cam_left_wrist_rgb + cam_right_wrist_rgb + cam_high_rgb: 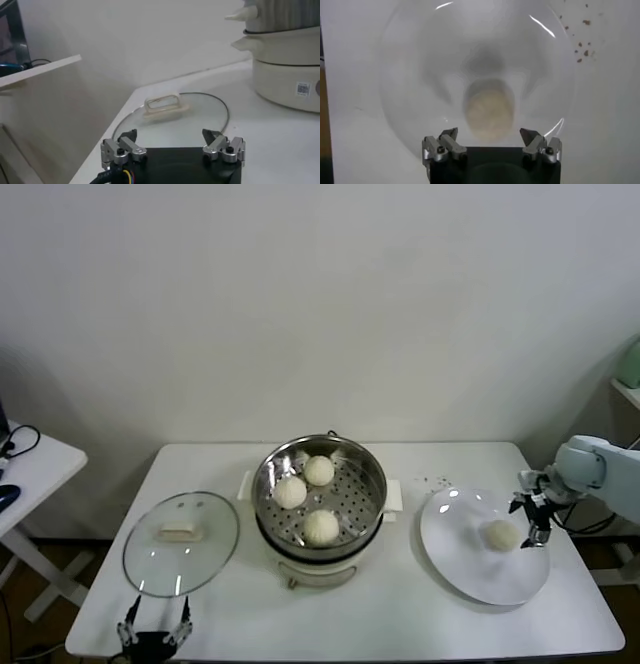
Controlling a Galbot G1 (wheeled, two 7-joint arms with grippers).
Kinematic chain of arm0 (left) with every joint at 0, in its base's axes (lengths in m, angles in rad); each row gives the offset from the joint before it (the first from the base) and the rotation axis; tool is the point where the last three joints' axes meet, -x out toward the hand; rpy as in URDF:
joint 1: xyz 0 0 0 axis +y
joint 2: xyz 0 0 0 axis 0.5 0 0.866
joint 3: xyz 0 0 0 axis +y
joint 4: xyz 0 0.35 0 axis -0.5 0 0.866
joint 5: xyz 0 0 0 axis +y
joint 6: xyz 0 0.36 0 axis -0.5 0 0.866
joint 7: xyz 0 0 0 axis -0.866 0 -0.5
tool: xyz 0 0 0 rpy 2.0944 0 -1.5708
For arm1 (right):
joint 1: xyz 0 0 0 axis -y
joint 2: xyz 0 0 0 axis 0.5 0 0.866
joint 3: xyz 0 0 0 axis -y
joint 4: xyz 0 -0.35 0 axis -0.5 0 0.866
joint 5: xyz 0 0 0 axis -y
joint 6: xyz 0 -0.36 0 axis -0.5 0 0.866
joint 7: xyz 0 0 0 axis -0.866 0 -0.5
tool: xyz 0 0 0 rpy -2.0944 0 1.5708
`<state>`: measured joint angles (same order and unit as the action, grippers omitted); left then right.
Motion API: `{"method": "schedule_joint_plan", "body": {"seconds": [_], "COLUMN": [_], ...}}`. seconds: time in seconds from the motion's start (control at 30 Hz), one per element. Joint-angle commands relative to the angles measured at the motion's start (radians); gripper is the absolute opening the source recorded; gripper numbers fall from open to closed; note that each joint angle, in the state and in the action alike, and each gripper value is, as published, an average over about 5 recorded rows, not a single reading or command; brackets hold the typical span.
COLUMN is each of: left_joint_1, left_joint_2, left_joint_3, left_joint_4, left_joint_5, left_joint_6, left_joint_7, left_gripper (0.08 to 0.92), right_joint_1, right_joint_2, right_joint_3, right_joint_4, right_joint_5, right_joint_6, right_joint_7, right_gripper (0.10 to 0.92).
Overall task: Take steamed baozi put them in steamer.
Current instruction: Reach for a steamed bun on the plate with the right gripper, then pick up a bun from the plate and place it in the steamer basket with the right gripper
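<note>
The shiny steel steamer (370, 474) sits on a cream-white cooker base at the table's middle and holds three baozi (318, 470), (290, 492), (320, 527). A fourth baozi (501, 535) lies on the white plate (470, 569) at the right. My right gripper (532, 522) is open and hovers just right of this bun. In the right wrist view the bun (489, 114) lies just ahead of the open gripper (489, 135), on the plate (415, 85). My left gripper (155, 624) is open and empty at the table's front left edge.
The glass lid (180, 544) with its white knob lies flat at the left, just beyond my left gripper (170, 135); it shows in the left wrist view (170, 117) with the cooker base (285, 75) to its right. Dark crumbs (432, 481) lie behind the plate. A side table (25, 469) stands far left.
</note>
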<state>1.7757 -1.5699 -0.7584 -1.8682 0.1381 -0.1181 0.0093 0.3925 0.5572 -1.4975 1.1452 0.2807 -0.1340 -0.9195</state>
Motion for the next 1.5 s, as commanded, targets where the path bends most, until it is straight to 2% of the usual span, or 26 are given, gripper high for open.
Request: {"method": "schedule_joint_plan", "body": {"seconds": [0.03,0.5,0.87,1.07,1.2,1.33,1.5], "left_joint_1": [0.004,0.001,0.008,0.014,0.016,0.015,0.018], "left_joint_2": [-0.001,-0.001,-0.001,0.003,0.003,0.003,0.007], "left_joint_3": [-0.003,-0.008,-0.009,-0.010,-0.008,-0.003,-0.005], "left_joint_4": [-0.001,0.006,0.000,-0.014,-0.027,-0.038,-0.055], "left_joint_5": [0.001,0.001,0.003,0.001,-0.001,-0.003,-0.013], "left_joint_6": [0.000,-0.001,-0.002,-0.001,-0.002,0.000,0.003], "left_joint_7": [-0.002,-0.005,-0.007,-0.007,-0.008,-0.008,-0.006], "left_gripper": [0.823,0.823,0.823,0.823,0.823,0.823,0.823], "right_joint_1": [-0.149,-0.203,-0.135,0.254,0.571,0.786,0.903], "right_joint_2": [0.037,0.063,0.052,0.046,0.097,0.164,0.261], "right_joint_3": [0.158,0.227,0.194,-0.153,-0.360,-0.408,-0.366], "right_joint_4": [-0.085,-0.105,-0.055,0.105,0.209,0.289,0.366], "right_joint_5": [-0.071,-0.115,-0.097,0.121,0.273,0.413,0.549], "right_joint_6": [0.029,0.041,0.035,0.008,0.000,-0.028,-0.071], "right_joint_7": [-0.017,-0.015,-0.047,-0.058,-0.087,-0.113,-0.126], "right_gripper": [0.823,0.815,0.668,0.645,0.645,0.645,0.645]}}
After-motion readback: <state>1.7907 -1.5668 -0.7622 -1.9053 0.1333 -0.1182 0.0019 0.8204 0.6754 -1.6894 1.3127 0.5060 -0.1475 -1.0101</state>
